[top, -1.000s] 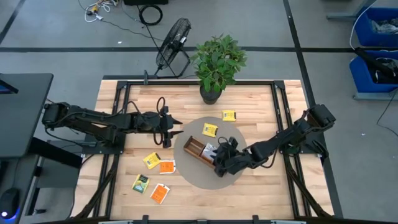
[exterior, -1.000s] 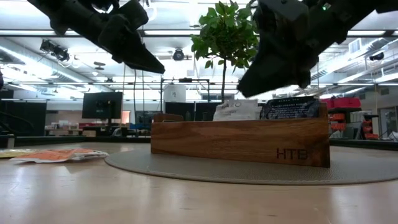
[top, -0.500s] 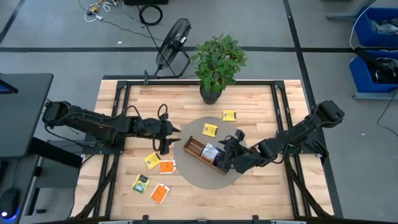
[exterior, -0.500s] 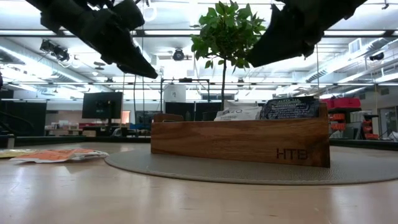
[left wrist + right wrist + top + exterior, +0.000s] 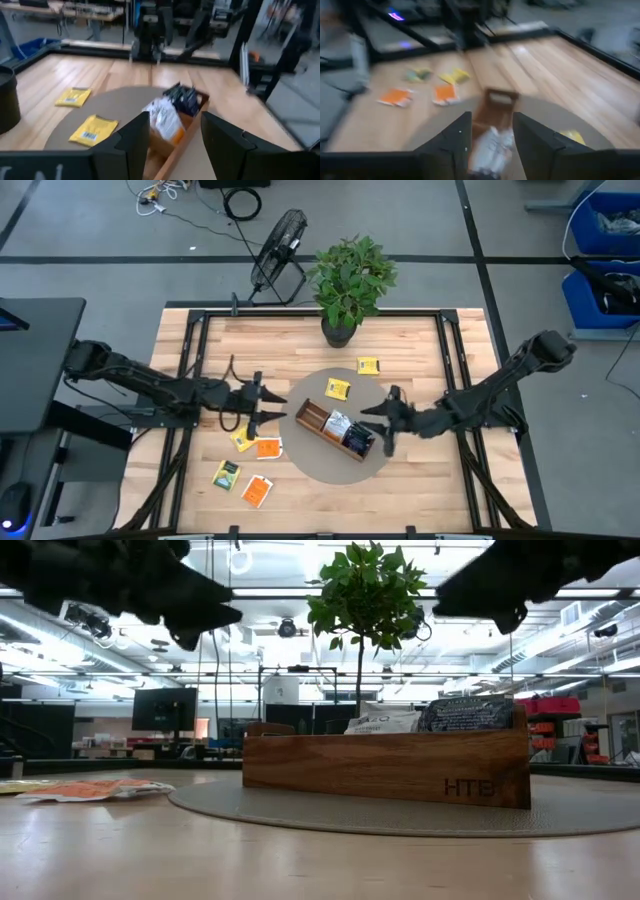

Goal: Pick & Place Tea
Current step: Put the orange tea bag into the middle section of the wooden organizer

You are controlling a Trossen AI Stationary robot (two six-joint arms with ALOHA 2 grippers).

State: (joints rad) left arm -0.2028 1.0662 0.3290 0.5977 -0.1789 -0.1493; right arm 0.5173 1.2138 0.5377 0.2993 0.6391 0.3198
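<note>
Starting at the left, we find four sachets on the bare wood: an orange sachet nearest the front edge, a yellow-green sachet beside it, and farther in a yellow sachet [image 5: 243,437] touching another orange sachet [image 5: 268,447]. The left gripper [image 5: 268,403] hangs above this group, just left of the round mat [image 5: 318,463], its fingers [image 5: 131,145] parted and grasping nothing.

On the mat we note the wooden compartment tray [image 5: 313,422] lying at a slant. It holds a white sachet [image 5: 338,424] and a dark blue sachet [image 5: 358,440] standing upright side by side toward its right end; the low view shows both rising above the tray wall. A yellow sachet [image 5: 337,388] lies flat on the far part of the mat, and one more yellow sachet [image 5: 368,365] lies on the wood beyond it, near the potted plant [image 5: 350,282].

The right gripper [image 5: 384,420] is raised just right of the tray, fingers [image 5: 451,142] spread and empty.
</note>
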